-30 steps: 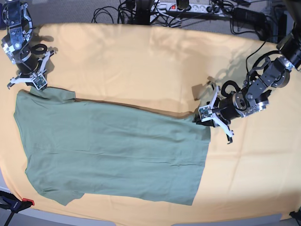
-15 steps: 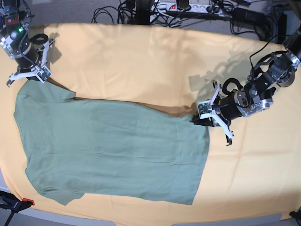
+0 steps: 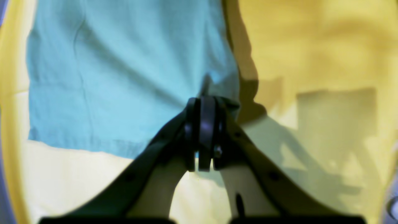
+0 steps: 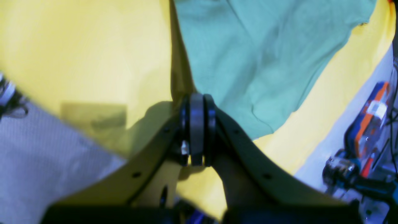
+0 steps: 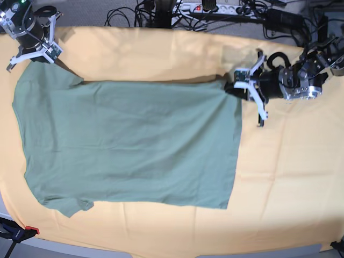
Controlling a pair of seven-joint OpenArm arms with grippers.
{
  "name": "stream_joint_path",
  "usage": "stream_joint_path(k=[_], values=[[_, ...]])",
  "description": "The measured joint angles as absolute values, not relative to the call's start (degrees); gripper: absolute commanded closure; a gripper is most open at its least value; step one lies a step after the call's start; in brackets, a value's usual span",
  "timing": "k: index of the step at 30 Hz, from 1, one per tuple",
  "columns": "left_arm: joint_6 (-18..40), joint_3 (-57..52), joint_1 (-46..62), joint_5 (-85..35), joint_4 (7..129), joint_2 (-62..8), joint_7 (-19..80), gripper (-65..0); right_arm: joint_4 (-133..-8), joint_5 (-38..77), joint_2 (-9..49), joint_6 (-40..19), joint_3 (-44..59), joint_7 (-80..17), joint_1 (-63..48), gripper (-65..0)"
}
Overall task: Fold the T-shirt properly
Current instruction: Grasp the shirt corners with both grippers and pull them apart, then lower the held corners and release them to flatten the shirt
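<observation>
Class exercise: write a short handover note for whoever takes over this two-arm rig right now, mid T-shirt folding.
Left gripper: jaws shut on the shoulder corner of the T-shirt, far edge.
Right gripper: jaws shut, pinching the hem corner at the same far edge.
T-shirt: far edge held up off the yellow-orange table cloth, neck toward the left arm, hem toward the right arm.
Done: shirt laid out, far edge pulled straight between both grippers.
Left: every fold; none is made yet.
</observation>
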State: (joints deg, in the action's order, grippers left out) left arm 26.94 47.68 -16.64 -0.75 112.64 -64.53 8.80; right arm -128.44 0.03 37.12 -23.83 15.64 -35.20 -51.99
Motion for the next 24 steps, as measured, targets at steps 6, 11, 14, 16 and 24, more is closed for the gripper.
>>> stream_joint_path(k=[6,11,14,16,24], values=[[27.5,47.7,-12.8,-0.8,119.4,-71.0,8.6,0.0,-131.7,0.3,37.3,-23.3,15.6,-37.2,-57.4,0.0],[32.9,47.7,-11.6,-0.8,123.0,-74.5,8.6,0.0,-134.0,0.3,37.3,-21.0,15.7,-40.8,-62.3,0.0],[33.6,47.7,-11.6,-0.8,123.8,-75.5,8.4,0.0,-134.1,2.1,37.4,-20.1,15.8,-41.2,-65.4,0.0],[34.8,47.7,-11.6,-0.8,123.8,-75.5,8.6,0.0,-134.1,2.0,37.3,-19.7,15.7,-42.0,-67.7,0.0],[38.5,47.7,-11.6,-1.6,123.9,-75.6,8.4,0.0,-134.1,2.0,37.3,-16.4,15.8,-42.8,-71.7,0.0]])
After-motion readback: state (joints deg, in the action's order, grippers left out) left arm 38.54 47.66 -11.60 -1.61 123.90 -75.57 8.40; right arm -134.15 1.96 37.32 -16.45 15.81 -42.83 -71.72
